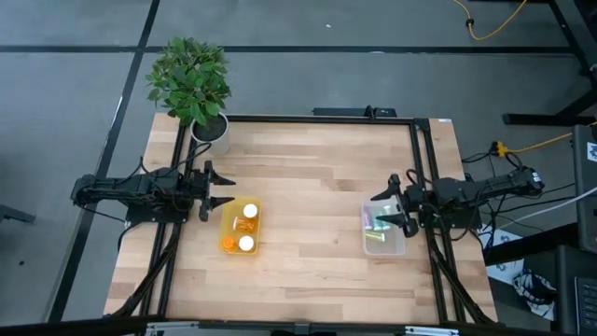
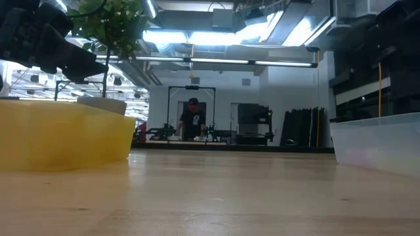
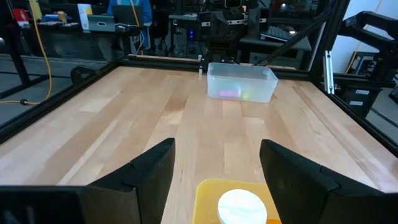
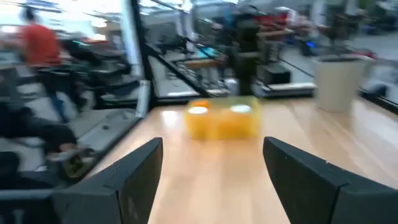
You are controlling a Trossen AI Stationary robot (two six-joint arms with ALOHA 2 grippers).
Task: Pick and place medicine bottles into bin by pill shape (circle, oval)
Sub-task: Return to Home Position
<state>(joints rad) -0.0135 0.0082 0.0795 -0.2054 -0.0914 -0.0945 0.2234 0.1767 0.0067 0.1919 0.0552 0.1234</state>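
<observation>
The yellow bin (image 1: 228, 231) sits left of the table's middle and holds orange medicine bottles with white caps (image 1: 247, 227). One white cap (image 3: 241, 207) shows in the left wrist view. The clear bin (image 1: 396, 245) sits to the right and holds pastel-tinted vials (image 1: 378, 225), seen through its wall (image 3: 239, 92). My left gripper (image 1: 227, 190) hovers open by the yellow bin's far-left corner, its fingers (image 3: 148, 176) level and apart with nothing between them. My right gripper (image 1: 381, 209) hangs open over the clear bin's far end, facing the yellow bin (image 4: 222, 122), and holds nothing.
A white pot with a green plant (image 1: 207, 126) stands at the table's far left corner. A black frame rail (image 1: 317, 119) runs round the table. Bare wood (image 1: 312, 215) lies between the two bins. A person (image 2: 192, 118) stands far off in the room.
</observation>
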